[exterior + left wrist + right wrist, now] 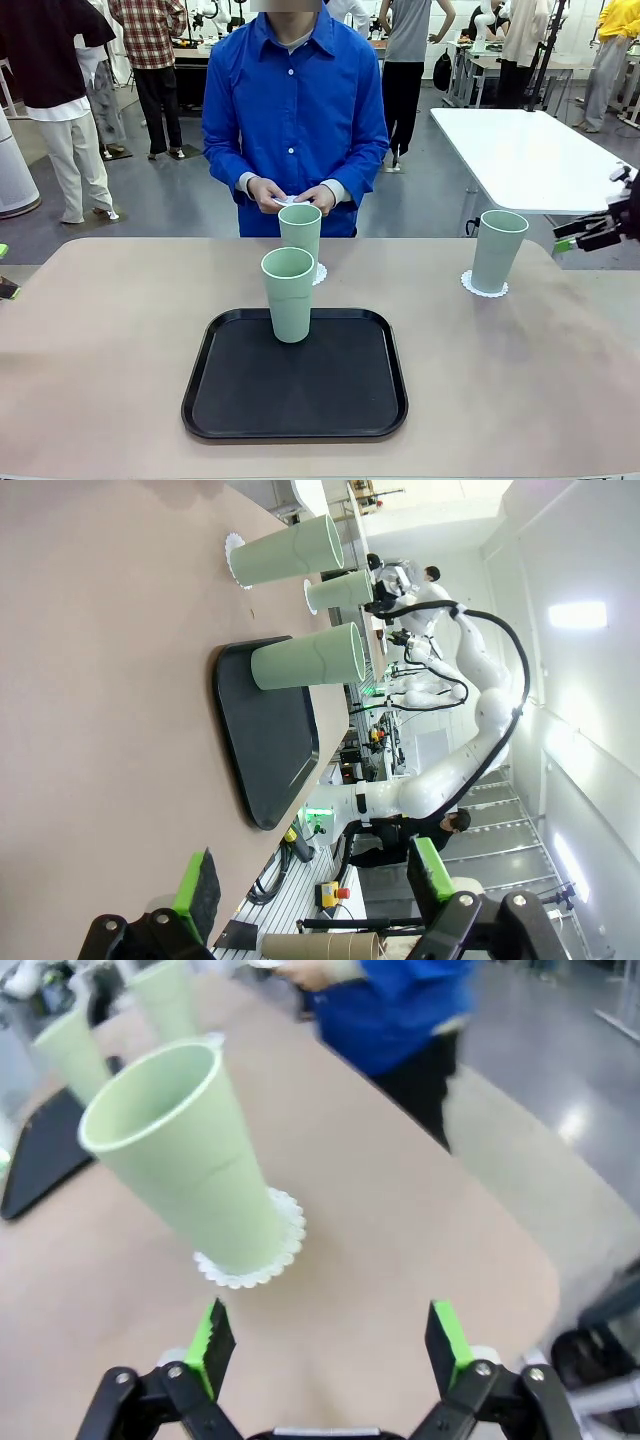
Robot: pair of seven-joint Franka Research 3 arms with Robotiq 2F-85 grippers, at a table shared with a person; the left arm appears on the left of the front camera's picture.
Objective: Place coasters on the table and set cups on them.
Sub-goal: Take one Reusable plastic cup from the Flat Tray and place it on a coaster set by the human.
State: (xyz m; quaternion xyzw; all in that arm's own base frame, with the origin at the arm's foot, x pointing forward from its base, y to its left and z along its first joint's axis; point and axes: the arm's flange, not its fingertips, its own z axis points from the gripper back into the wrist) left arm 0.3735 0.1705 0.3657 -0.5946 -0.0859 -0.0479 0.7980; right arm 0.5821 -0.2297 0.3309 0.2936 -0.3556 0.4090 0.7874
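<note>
Three mint-green cups stand on the tan table [110, 340]. The right cup [498, 250] [185, 1155] sits on a white lacy coaster [484, 285] [250, 1260]. The middle far cup [299, 232] [295, 552] also stands on a coaster [319, 273] [233, 560]. The third cup [288, 293] [310, 660] stands on the black tray [295, 372]. The person's hands hold another coaster [288, 200] above the far edge. My right gripper [590, 235] [330, 1345] is open and empty, a little right of the right cup. My left gripper [4, 270] [315, 880] is open and empty at the table's left edge.
The black tray [265, 735] [40, 1150] lies front and centre. The person in a blue shirt [295, 110] stands at the far edge. A white table [520, 150] stands behind on the right. Bare tabletop lies left and right of the tray.
</note>
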